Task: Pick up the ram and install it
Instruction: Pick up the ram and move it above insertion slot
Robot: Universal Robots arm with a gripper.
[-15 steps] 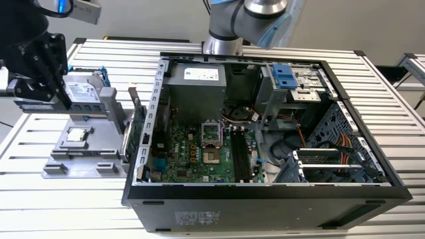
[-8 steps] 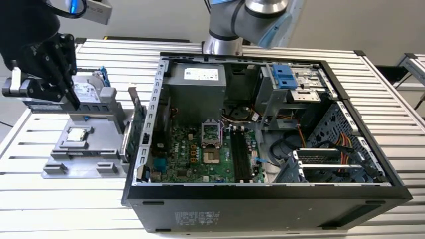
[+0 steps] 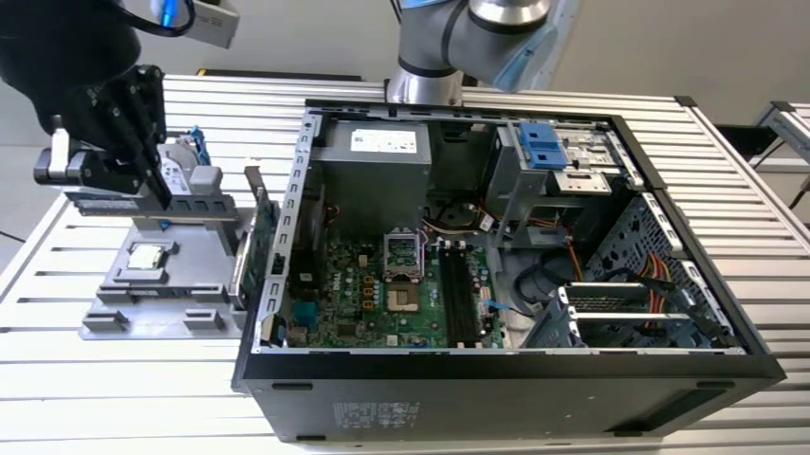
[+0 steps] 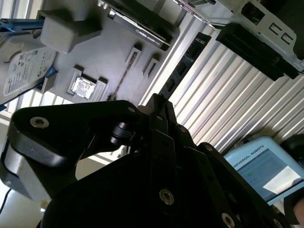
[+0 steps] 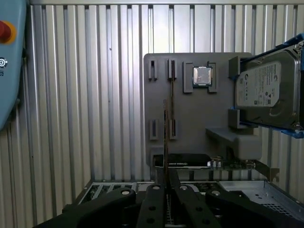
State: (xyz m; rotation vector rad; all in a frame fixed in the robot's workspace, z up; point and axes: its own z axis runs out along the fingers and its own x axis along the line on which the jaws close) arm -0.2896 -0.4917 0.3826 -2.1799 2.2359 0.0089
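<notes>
Currently: gripper, jaws closed narrowly on the ram, held edge-on over the grey parts holder, well apart from the motherboard's black slots. Risk: so thin a grip may let the ram tilt and jam at a slot.

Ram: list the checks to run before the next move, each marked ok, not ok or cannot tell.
1. Ram between the fingers: ok, gripped edge-on in the first wrist view.
2. Ram free of the fixture: cannot tell.
3. Gripper clear of the hard drive: cannot tell; they overlap in the exterior view.
4. Slots free: ok, nothing stands in them.
5. Case open: ok, the side panel is off.
</notes>
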